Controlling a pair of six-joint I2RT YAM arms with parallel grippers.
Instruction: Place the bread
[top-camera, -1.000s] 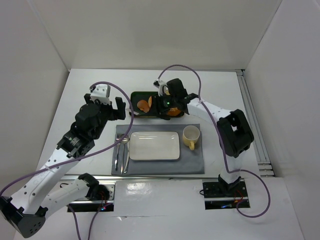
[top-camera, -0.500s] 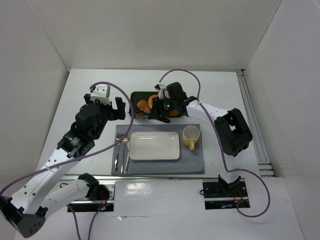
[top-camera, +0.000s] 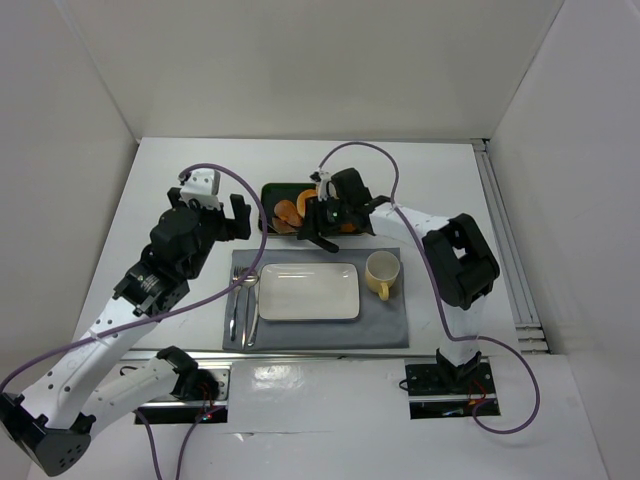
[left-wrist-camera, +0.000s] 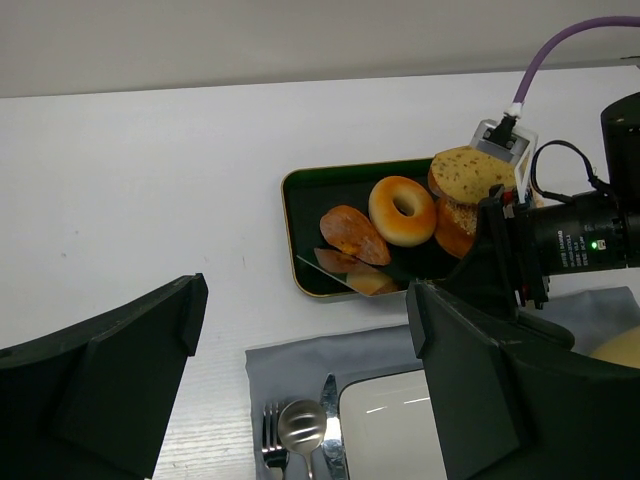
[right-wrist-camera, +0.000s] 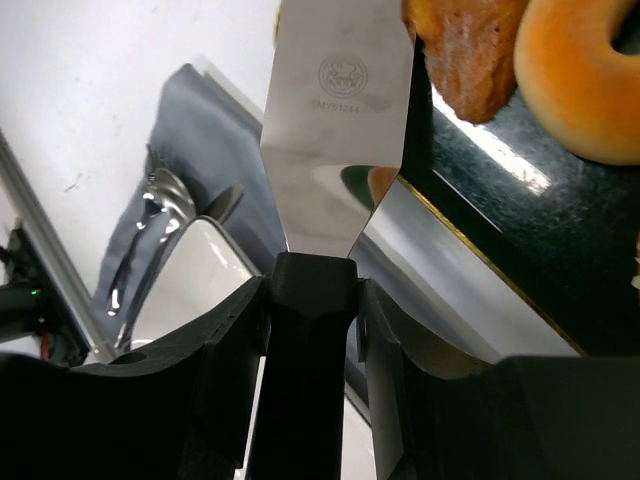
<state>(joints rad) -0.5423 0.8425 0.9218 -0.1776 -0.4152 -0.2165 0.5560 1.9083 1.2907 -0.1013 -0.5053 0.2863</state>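
2 fingers of your right gripper (right-wrist-camera: 312, 300) are clamped tight on the black handle of a spatula (right-wrist-camera: 335, 120). Its blade crosses the near rim of the dark green tray (left-wrist-camera: 291, 235). The blade tip sits just beside the bread (left-wrist-camera: 352, 231), but you cannot tell whether they touch. The bread lies in the tray's left part, just beside the donut (left-wrist-camera: 402, 210). The white plate (top-camera: 308, 291) sits near the tray's near edge, between cutlery (top-camera: 240, 300) and cup (top-camera: 381, 272). Your left gripper (left-wrist-camera: 307, 295) hangs wide open, gripping nothing, left of the tray.
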